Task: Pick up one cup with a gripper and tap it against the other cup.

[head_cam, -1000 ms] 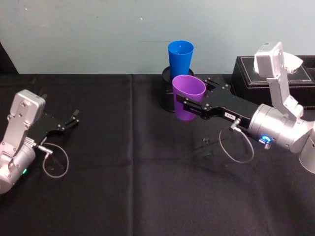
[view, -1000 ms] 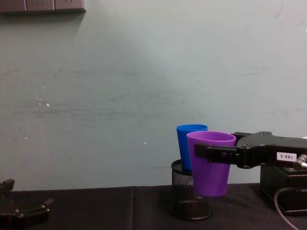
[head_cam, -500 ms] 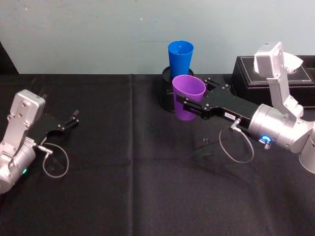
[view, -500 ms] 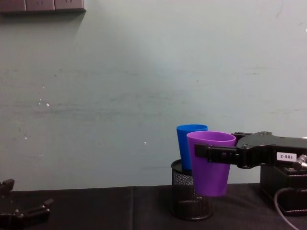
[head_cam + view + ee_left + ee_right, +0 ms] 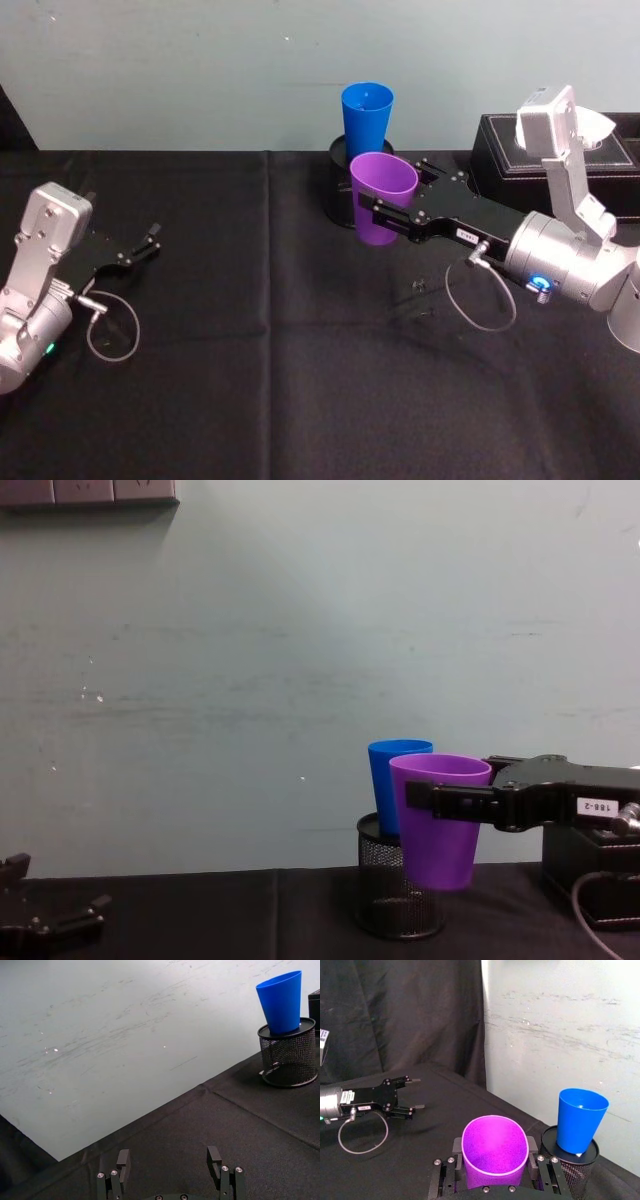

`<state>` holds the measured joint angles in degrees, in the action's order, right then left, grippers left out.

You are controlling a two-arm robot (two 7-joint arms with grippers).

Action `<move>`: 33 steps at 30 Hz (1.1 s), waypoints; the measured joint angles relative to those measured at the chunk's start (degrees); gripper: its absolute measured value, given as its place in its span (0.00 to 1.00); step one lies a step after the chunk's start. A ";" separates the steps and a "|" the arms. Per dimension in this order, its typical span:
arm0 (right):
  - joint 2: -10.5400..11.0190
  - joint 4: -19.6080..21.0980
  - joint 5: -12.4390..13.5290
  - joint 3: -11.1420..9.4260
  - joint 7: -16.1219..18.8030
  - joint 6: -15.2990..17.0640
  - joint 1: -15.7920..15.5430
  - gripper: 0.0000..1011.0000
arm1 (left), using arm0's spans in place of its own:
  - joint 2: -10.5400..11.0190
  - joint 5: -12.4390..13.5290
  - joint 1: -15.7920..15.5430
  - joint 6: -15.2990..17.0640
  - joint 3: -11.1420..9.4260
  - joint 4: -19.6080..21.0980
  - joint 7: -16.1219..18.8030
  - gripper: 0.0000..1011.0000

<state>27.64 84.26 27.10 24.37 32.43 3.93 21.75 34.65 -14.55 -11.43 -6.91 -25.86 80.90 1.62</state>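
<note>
Right gripper (image 5: 388, 207) clasps purple cup (image 5: 380, 190)

Smooth plastic purple cup (image 5: 380, 192), smooth plastic blue cup (image 5: 367, 125), black wire-mesh holder (image 5: 288, 1058), matt black cloth (image 5: 280, 380)

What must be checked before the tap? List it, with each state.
1. Grip: right gripper shut on purple cup, lifted off the table: ok.
2. Purple cup upright: ok.
3. Blue cup standing on upturned mesh holder: ok.
4. Cups apart, gap seen from the right wrist: ok.
5. Mesh holder's steadiness under a tap: cannot tell.
6. Left gripper open, parked far left, out of the way: ok.
</note>
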 joint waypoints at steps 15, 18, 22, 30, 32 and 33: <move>0.00 0.00 0.00 0.00 0.00 0.00 0.00 0.72 | 0.00 0.00 0.00 0.00 0.00 0.00 0.00 0.99; 0.00 0.00 0.00 0.00 0.00 0.00 0.00 0.72 | 0.00 0.00 0.00 0.00 0.00 0.00 0.00 0.99; 0.00 0.00 0.00 0.00 0.00 0.00 0.00 0.72 | 0.00 0.00 0.00 0.00 0.00 0.00 0.00 0.99; 0.00 0.00 0.00 0.00 0.00 0.00 0.00 0.72 | 0.00 0.00 0.00 0.00 0.00 0.00 0.00 0.99; 0.00 0.00 0.00 0.00 0.00 0.00 0.00 0.72 | 0.00 0.00 0.00 0.00 0.00 0.00 0.00 0.99; 0.00 0.00 0.00 0.00 0.00 0.00 0.00 0.72 | 0.00 0.00 0.00 0.00 0.00 0.00 0.00 0.99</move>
<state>27.64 84.26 27.10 24.37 32.43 3.93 21.75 34.65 -14.55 -11.43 -6.91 -25.86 80.90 1.62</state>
